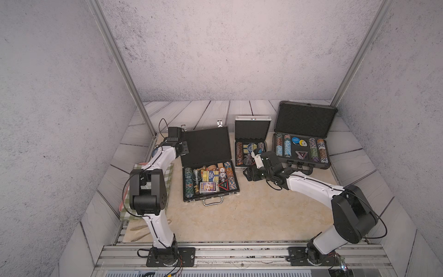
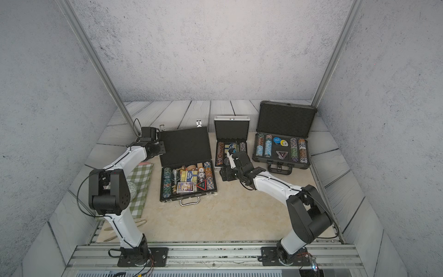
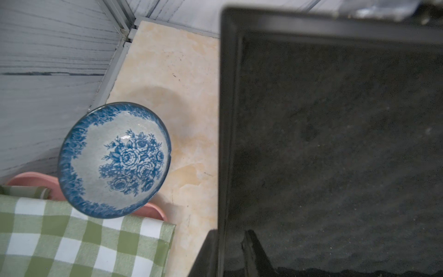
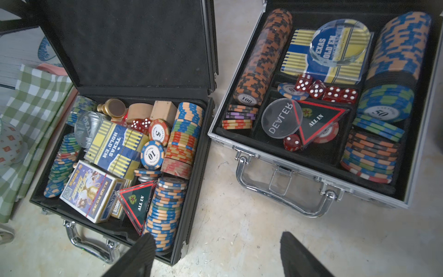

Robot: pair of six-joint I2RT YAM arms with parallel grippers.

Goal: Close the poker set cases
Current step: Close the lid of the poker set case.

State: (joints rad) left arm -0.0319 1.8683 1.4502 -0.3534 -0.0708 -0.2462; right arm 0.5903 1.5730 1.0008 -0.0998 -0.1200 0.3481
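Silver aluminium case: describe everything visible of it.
The silver aluminium case stands open on the tabletop between the black case and the dark-grey case, foam-lined lid upright. Its tray holds chip stacks, red dice, a card deck, a clear dealer button and an All In triangle. Chrome handle in front. The open right gripper hovers nearby.

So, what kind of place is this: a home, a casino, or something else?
Probably a robot test booth, not a home: two arms are bolted to an aluminium rail, plain grey panels in metal framing wall it in, and the open poker cases look staged.
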